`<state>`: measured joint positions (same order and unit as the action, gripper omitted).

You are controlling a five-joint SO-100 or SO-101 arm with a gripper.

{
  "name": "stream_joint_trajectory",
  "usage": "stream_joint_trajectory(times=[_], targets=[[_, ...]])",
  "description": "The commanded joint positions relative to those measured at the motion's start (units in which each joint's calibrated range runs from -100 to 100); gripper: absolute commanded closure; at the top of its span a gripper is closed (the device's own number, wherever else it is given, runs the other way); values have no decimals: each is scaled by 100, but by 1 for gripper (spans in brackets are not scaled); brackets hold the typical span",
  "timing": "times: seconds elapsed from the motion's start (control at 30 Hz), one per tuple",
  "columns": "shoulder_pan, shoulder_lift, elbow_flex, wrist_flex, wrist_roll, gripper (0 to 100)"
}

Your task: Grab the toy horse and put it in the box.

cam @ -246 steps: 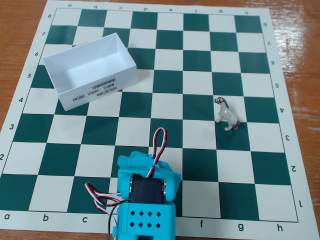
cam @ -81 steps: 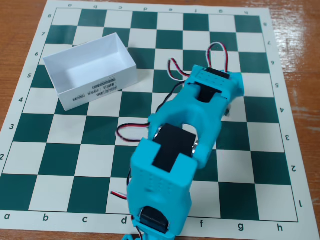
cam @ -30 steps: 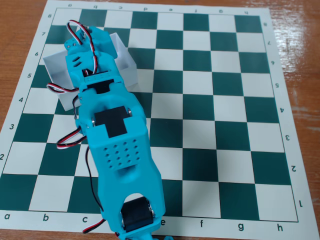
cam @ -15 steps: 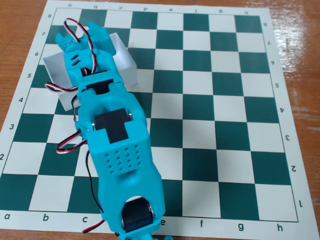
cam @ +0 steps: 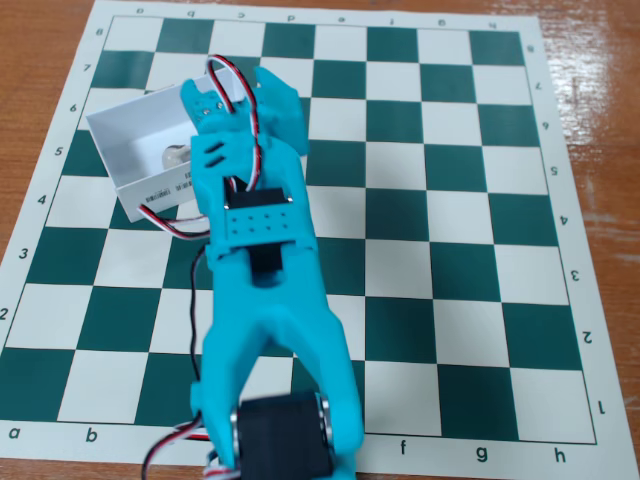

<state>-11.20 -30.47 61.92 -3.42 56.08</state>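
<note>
I'm over the box (cam: 125, 150), horse (cam: 175, 155) showing inside; my gripper (cam: 215, 125) is part open. Best lift straight up, clear of the walls.

Chessboard mat (cam: 440, 250): file letters a, b, f, g, h along near edge; rank numbers 2–8 down left edge, repeated inverted on right edge. Box (cam: 130, 150): sticker print on its near side, too small to read.
</note>
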Motion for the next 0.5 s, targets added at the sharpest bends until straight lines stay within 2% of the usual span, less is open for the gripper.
stream_joint_trajectory(times=[0.0,0.47], targets=[[370,-1298,649,566,-140,74],[1035,-5210,3444,3057,-633,73]])
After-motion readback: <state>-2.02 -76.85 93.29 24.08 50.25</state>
